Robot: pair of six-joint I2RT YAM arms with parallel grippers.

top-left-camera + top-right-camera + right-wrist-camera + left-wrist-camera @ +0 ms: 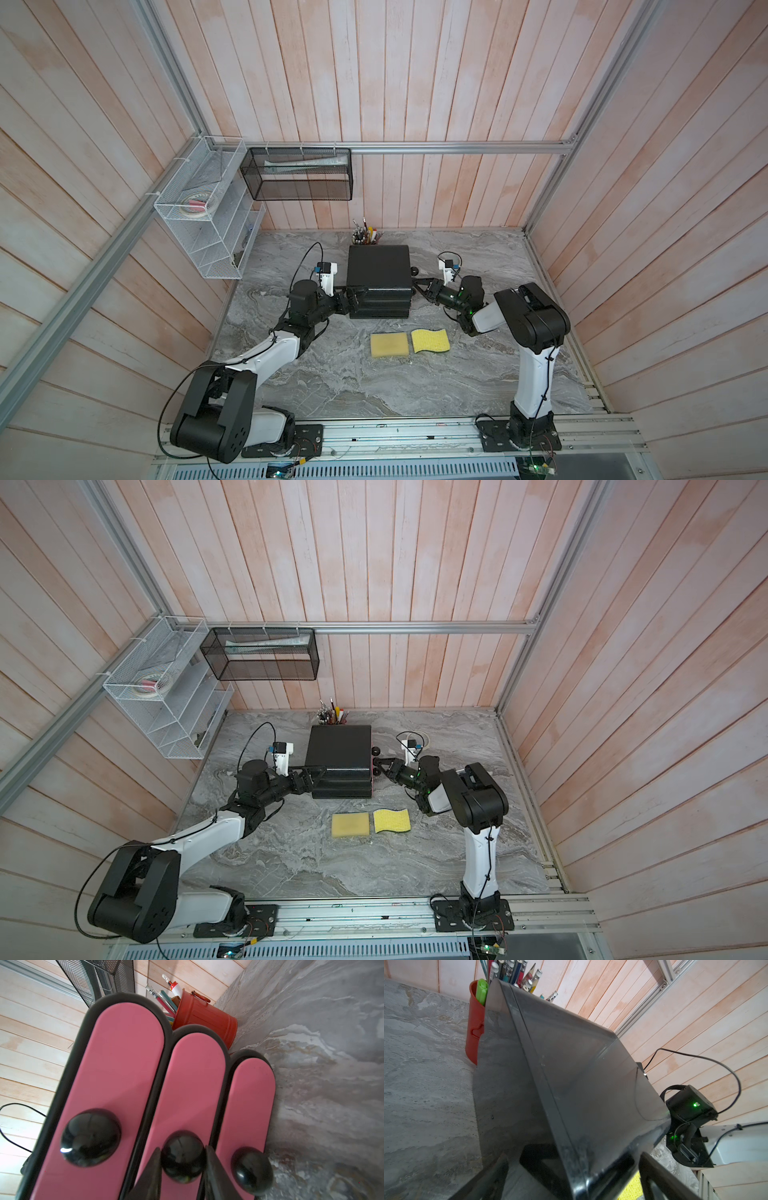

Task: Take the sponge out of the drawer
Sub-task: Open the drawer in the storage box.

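Observation:
The black drawer unit (379,270) (338,746) stands mid-table, its three pink drawer fronts facing right and all pushed in. My right gripper (182,1151) (417,286) is shut on the middle drawer's black knob (182,1156). The top knob (90,1136) and bottom knob (252,1169) are free. My left gripper (571,1176) (356,297) is open, its fingers straddling the unit's near left corner. Two yellow sponges lie on the table in front of the unit, a square one (389,345) (350,824) and a wavy one (430,340) (392,820). The drawers' insides are hidden.
A red pot of pens (205,1016) (474,1022) stands right behind the unit against the back wall. A white wire basket (208,208) and a black mesh basket (297,174) hang on the walls at the back left. The marble tabletop (415,386) stretches toward the front rail.

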